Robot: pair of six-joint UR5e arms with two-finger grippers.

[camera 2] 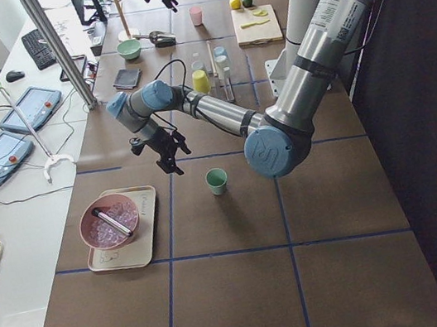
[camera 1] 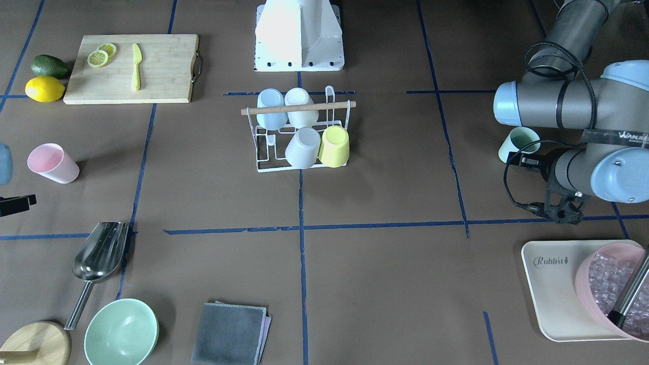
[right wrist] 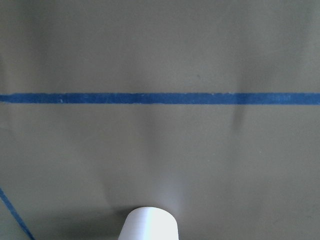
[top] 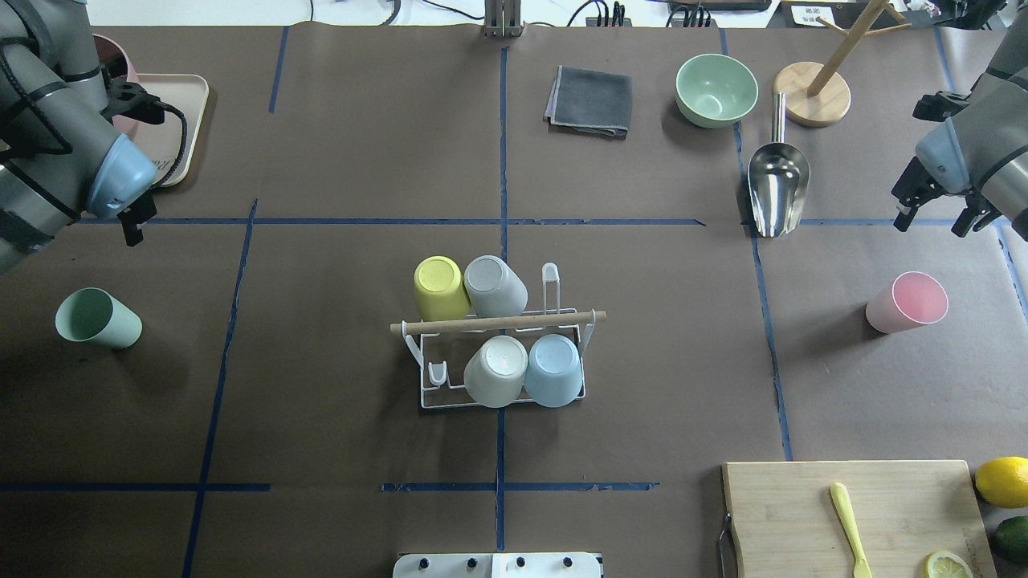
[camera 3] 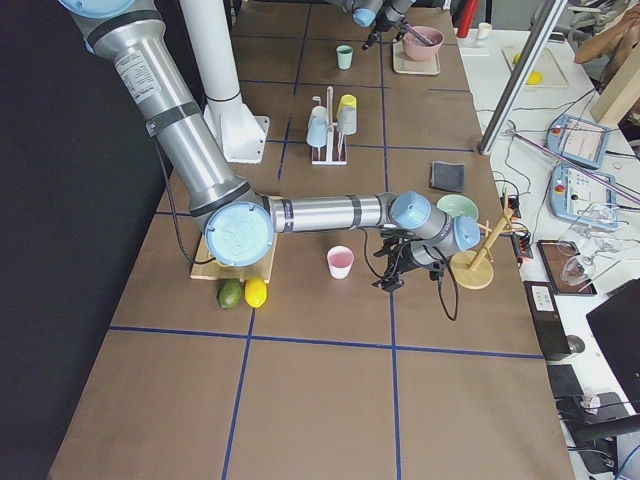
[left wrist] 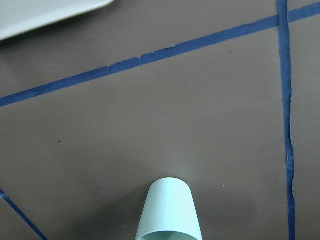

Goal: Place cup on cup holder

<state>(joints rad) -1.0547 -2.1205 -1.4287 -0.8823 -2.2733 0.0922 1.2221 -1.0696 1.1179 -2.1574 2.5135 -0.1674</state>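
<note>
The right fingers (top: 903, 217) hang spread wide and empty above the brown surface (top: 642, 361). The left fingers (top: 128, 233) are likewise parted and grip nothing. At the middle of the surface stands the cup holder (top: 498, 323), with four inverted cups (top: 554, 369) on its prongs, two per row. A pink cup (top: 907, 303) stands upright and loose near the right fingers. A green cup (top: 98, 318) stands upright near the left fingers.

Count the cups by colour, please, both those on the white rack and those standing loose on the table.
Yellow cup: 1
Grey cup: 1
White cup: 1
Light blue cup: 1
Green cup: 1
Pink cup: 1
Total: 6 cups
</note>
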